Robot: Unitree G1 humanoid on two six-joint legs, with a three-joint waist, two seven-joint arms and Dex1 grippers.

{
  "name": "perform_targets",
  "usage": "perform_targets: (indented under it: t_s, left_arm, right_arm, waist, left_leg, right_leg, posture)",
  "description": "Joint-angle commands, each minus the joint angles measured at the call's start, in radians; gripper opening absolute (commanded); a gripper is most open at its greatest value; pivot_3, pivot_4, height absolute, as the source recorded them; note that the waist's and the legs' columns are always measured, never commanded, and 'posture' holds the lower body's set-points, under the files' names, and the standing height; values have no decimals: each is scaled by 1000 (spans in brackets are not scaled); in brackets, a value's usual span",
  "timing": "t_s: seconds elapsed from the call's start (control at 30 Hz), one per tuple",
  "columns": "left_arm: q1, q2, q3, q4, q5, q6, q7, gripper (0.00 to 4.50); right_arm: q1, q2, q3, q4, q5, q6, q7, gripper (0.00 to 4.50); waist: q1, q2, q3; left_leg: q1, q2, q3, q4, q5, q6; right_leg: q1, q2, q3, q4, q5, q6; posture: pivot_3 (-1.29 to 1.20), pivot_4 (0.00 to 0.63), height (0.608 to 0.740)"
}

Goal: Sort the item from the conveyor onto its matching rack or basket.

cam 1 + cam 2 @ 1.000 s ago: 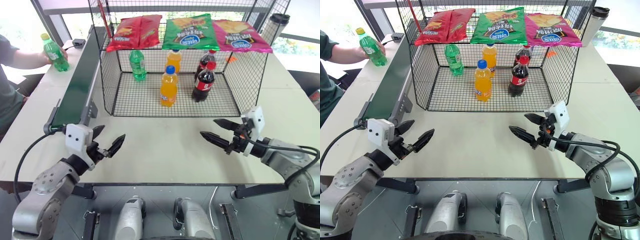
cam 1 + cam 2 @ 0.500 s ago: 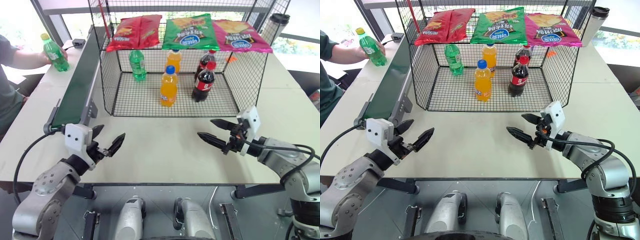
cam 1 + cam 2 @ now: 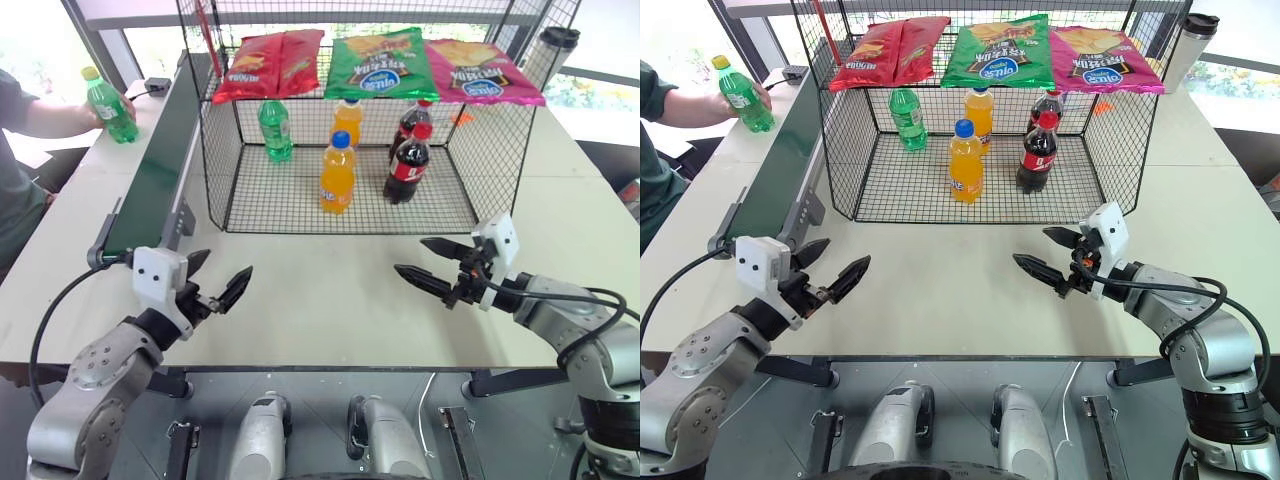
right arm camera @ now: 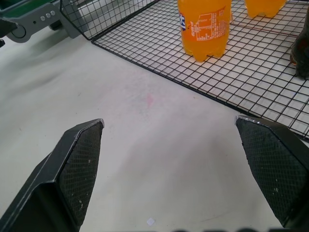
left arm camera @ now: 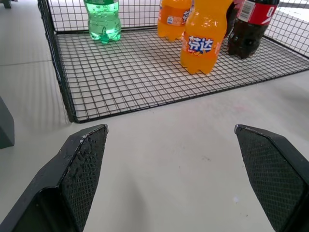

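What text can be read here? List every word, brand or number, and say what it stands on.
"芬达": label of the front orange bottle.
Three chip bags on top of the cage: blue oval logos on the green and pink ones, lettering too blurred to read.
Cola bottles: red labels too small to read.
Yellow-capped green bottle and green bottle in the cage: labels unreadable.

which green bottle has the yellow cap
The green bottle in the person's hand, left of the conveyor; the one in the cage has a green cap.
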Motion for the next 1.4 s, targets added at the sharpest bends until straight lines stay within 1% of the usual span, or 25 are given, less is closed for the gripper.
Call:
perform_targets:
  t_s: [0.03, 1.17, 1.27, 1.33, 1.4]
  left_arm:
    - [-12, 2, 3, -34, -5, -6, -4, 4407]
    - [11, -25, 1, -48, 36, -32, 19, 4407]
    - [-2, -12, 48, -82, 18, -20, 37, 4407]
    - [-19, 8, 111, -112, -10, -10, 53, 4407]
    - [-39, 27, 201, -128, -55, 5, 78, 4407]
  right_arm:
    - [-5, 3, -13, -24, 2, -15, -2, 4500]
    - [-41, 3, 15, 11, -21, -25, 13, 4500]
    - [-54, -6, 14, 16, -16, -22, 31, 4500]
    - [-71, -19, 8, 3, 7, -1, 50, 4500]
    - [-92, -35, 3, -26, 53, 42, 74, 4500]
  waist:
    - [0, 0, 0]
    - [0, 0, 0]
    - [0, 0, 0]
    - [0, 0, 0]
    - [0, 0, 0]
  left_leg:
    - [0, 0, 0, 0, 0, 0]
    - [0, 0, 0, 0, 0, 1]
    - [0, 0, 0, 0, 0, 1]
    - [0, 0, 0, 0, 0, 1]
    - [0, 0, 0, 0, 0, 1]
  right_leg:
    - [0, 0, 0, 0, 0, 0]
    - [0, 0, 0, 0, 0, 0]
    - [0, 0, 0, 0, 0, 0]
    - [0, 0, 0, 0, 0, 0]
    - [0, 0, 0, 1, 0, 0]
  posture:
    - [0, 150, 740]
    - [0, 150, 740]
    - [0, 150, 740]
    - [0, 150, 740]
    - [0, 150, 740]
